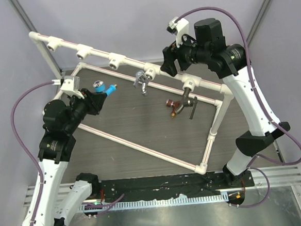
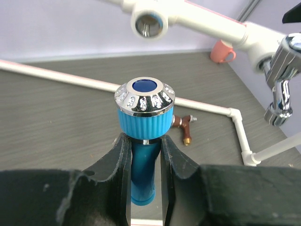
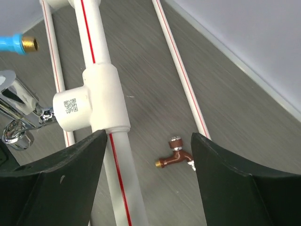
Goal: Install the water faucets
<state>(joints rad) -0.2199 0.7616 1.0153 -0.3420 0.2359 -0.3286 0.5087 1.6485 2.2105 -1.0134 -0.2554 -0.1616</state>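
Note:
My left gripper is shut on the blue-handled faucet, holding it in the air in front of the white pipe rail. In the left wrist view the fingers clamp its blue body below the chrome-topped cap. The silver faucet hangs from a tee socket on the rail. The dark grey lever faucet hangs from the tee to its right. The copper faucet lies loose on the table, also in the right wrist view. My right gripper is open and empty above the rail.
The white pipe frame rings the grey mat. Several empty tee sockets sit along the upper rail; one open socket is just ahead of the blue faucet. A small pink object stands by the far rail.

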